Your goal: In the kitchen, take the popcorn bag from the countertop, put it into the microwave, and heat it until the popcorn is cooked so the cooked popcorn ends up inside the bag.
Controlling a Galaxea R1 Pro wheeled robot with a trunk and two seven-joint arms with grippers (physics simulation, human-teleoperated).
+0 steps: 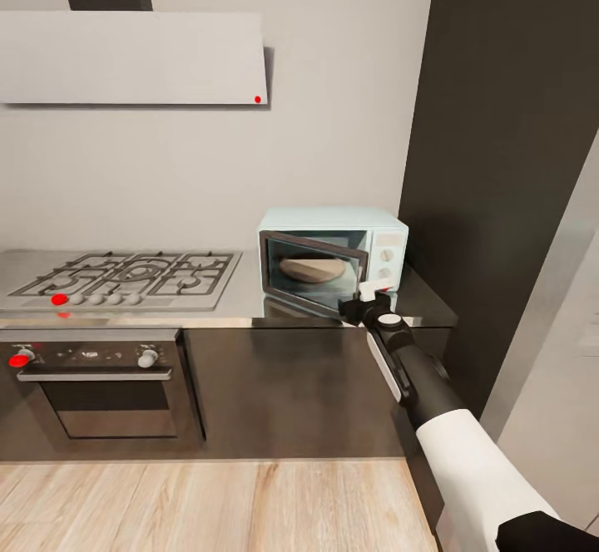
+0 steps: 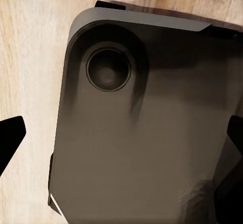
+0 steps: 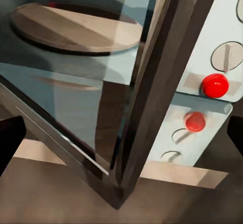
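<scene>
Closest to the robot, beyond the pale wooden floor (image 1: 208, 506), the right arm reaches up and forward to the front edge of the countertop (image 1: 241, 303); its right gripper (image 1: 368, 293) sits at the free edge of the microwave's door (image 1: 312, 273), which stands only partly swung open. From the right wrist view the door's dark frame (image 3: 152, 107) runs between the two finger silhouettes at the picture's sides, so the pincer looks spread rather than pinching — whether a finger actually touches the frame cannot be told. Nothing is held in it. Through the glass a flat tan-brown shape (image 1: 312, 269) lies on the oven floor; it is the turntable, and no popcorn can be made out.

Judging by this, the step in hand is opening the microwave (image 1: 333, 257), with no bag inside yet; the next move calls for a move right, past the door's free edge, to swing the door wider open, and only once the bag is in, a shift across to the pale panel with its knobs (image 3: 225, 57) and the red button (image 3: 215, 85) to start heating.

The left gripper (image 2: 121, 148) hangs over a dark part of the robot itself, its dark tips set wide at both sides — open and empty.

Farther left lie the gas hob (image 1: 125, 276) and, above it, the white hood (image 1: 133, 57).
</scene>
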